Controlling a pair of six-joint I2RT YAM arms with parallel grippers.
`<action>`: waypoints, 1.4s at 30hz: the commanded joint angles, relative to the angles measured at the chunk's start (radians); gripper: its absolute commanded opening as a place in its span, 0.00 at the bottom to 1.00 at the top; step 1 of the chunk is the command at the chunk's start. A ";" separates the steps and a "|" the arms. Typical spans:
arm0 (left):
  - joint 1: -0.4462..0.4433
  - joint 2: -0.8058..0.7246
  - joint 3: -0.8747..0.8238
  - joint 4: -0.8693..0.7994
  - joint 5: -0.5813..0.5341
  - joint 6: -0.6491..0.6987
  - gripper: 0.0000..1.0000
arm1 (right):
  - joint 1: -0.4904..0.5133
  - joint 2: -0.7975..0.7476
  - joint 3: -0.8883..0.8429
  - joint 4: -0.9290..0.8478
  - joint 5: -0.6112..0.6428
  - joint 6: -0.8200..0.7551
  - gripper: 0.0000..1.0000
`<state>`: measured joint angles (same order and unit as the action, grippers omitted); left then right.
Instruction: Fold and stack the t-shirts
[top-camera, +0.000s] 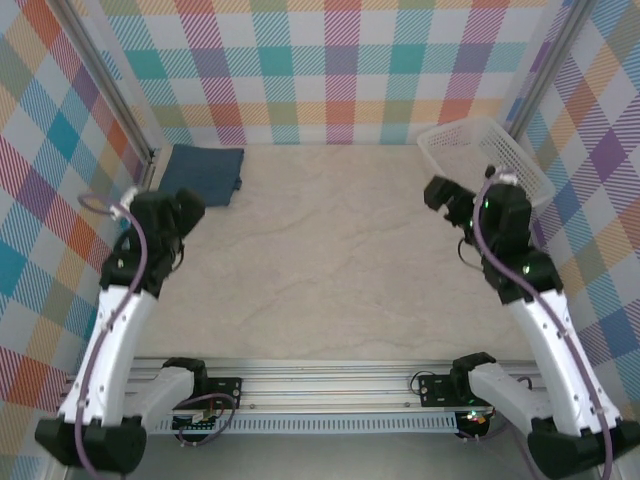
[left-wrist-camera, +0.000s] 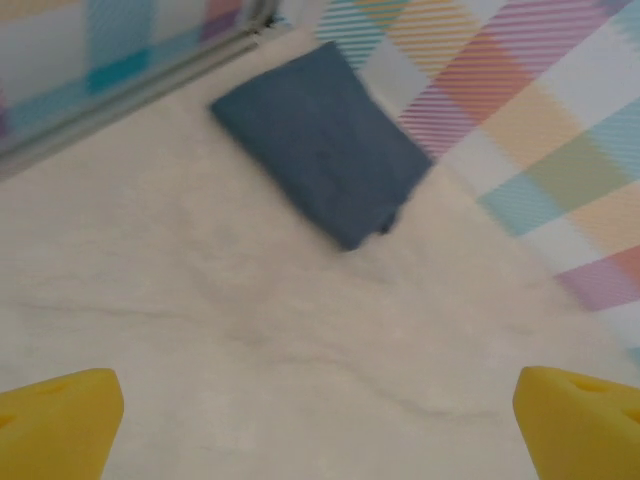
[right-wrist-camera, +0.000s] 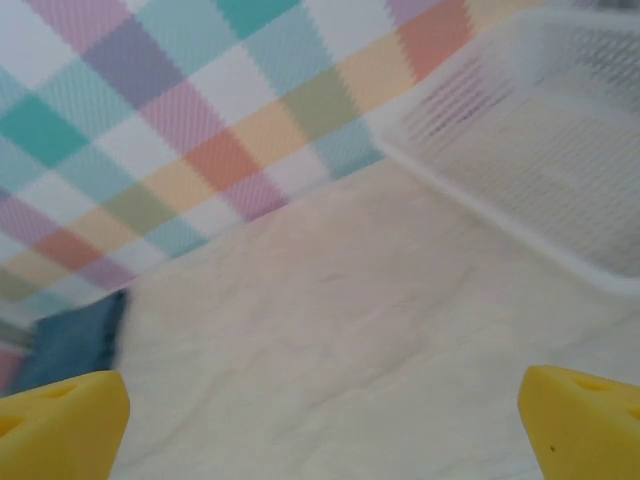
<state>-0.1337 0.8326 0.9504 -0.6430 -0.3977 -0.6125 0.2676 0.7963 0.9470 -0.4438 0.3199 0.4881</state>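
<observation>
Lying folded in the far left corner of the counter (top-camera: 320, 260), the slate-blue t-shirt (top-camera: 205, 172) sits just beyond the left hand (left-wrist-camera: 320, 430), which is spread wide. The right hand (right-wrist-camera: 320, 430), likewise spread, hovers near the white mesh basket (top-camera: 480, 150), possibly leaning against the checked wall (top-camera: 600, 120).

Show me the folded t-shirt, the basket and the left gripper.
t-shirt (left-wrist-camera: 320, 150), left wrist view, middle of folded fabric.
basket (top-camera: 460, 145), top external view, mesh side.
left gripper (left-wrist-camera: 320, 425), left wrist view, midway between its fingers.
</observation>
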 joint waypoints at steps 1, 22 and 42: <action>-0.024 -0.108 -0.137 0.066 -0.142 0.316 1.00 | -0.008 -0.108 -0.202 0.151 0.199 -0.211 1.00; -0.001 0.235 -0.629 0.951 0.030 0.445 1.00 | -0.079 0.422 -0.557 0.859 0.011 -0.424 1.00; 0.064 0.693 -0.576 1.495 0.136 0.569 1.00 | -0.291 0.654 -0.561 1.247 -0.255 -0.404 1.00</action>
<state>-0.0799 1.4887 0.3473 0.7677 -0.2844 -0.0570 -0.0135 1.4040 0.3817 0.6960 0.1505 0.0742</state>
